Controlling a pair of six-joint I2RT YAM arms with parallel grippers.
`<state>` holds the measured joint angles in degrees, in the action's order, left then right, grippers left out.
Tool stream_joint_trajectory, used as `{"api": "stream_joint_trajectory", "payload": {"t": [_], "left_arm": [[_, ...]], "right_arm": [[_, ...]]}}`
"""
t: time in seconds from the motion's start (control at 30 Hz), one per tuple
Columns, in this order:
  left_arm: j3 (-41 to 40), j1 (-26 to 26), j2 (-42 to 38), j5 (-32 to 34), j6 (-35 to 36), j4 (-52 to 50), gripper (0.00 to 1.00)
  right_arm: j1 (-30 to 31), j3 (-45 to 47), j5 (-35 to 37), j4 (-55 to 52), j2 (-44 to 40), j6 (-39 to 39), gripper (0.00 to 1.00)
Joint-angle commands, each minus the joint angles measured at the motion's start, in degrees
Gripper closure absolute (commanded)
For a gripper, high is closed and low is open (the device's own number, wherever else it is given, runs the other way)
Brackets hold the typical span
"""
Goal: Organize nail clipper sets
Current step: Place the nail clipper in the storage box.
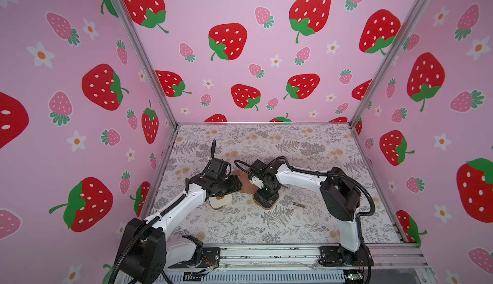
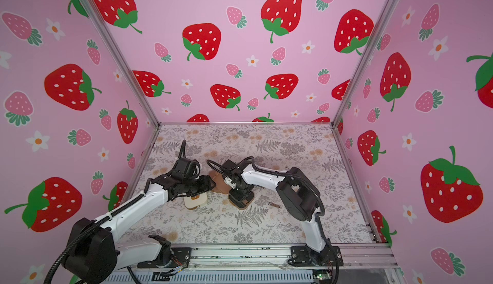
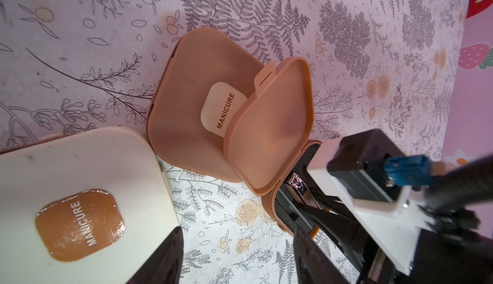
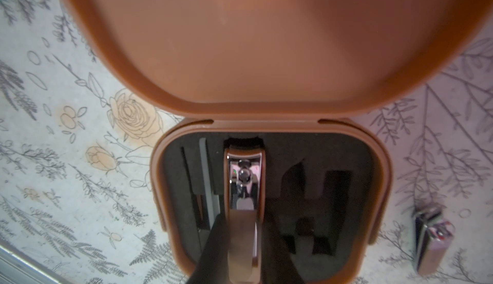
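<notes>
our right gripper [image 4: 244,232] is clamped on a slim brown-and-chrome metal nail clipper [image 4: 244,184], holding it lengthwise over the middle cut-out of the black foam insert [image 4: 280,146] inside the open brown rounded-square plastic case [image 4: 157,189], which sits near the middle of the floral-print table [image 1: 240,229]. we grip the clipper by its tail end, it seems, so the head can go first into the slot's far end, by the hinge. the case's lid [image 4: 253,42] stands tilted up, leaning toward a second, closed brown case [image 3: 192,104] with a cream badge, and so leaves the insert clear for us; a thin grey strip [image 4: 208,173], probably a file, lies in the neighbouring slot. our left gripper [image 3: 237,242] hangs with jaws apart and empty just above the table between the closed cream rounded-square case [image 3: 80,189] and the open one, likely ready to steady or shut a case. one more metal clipper [image 1: 298,204] lies loose on the table beside the open case, on the right arm's side, and we judge it next.
</notes>
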<state>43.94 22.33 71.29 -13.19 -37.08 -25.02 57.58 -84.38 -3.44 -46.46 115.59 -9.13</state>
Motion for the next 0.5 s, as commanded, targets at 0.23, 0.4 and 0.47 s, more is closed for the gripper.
{"api": "stream_joint_trajectory", "payload": {"t": [0.23,0.4,0.47], "left_arm": [[-1.64,-0.27,0.35,-2.31,0.60,0.96,0.35],[-3.33,-0.27,-0.45,-3.95,0.52,0.42,0.35],[-4.32,-0.18,-0.66,-5.01,0.32,0.32,0.35]], "right_arm": [[-0.10,2.62,2.34,5.44,1.38,0.42,0.99],[-0.27,8.06,3.33,11.82,2.39,0.34,1.00],[-0.36,9.71,3.49,13.82,2.84,0.18,1.00]]}}
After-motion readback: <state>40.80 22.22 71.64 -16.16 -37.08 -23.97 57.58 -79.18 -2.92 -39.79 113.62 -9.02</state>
